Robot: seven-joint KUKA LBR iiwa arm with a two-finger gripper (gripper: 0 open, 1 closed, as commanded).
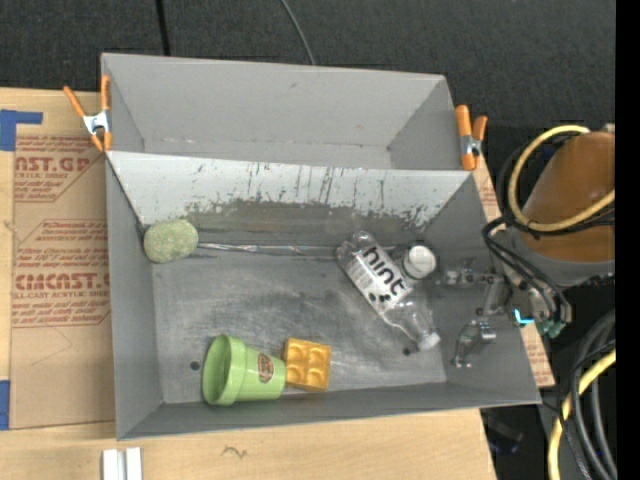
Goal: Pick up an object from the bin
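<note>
None of the picking is seen to be done. The gripper (476,313) is placed low at the right side of the grey bin (270,98), close to its sloping right wall, and no thing is seen carried by it. Whether it is released or clenched cannot be told.

Nearest to it, just to its left, a clear plastic bottle (385,286) with a white label is laid on its side on the bin floor, its neck turned towards the gripper. A small white round cap (421,261) is found beside the bottle.

Well apart, at the front left, a green cup (238,371) is tipped over with a yellow block (307,364) touching it. A pale green ball (171,240) is lodged at the back left.

The grasp, the closing and the lift are all judged to be left.
</note>
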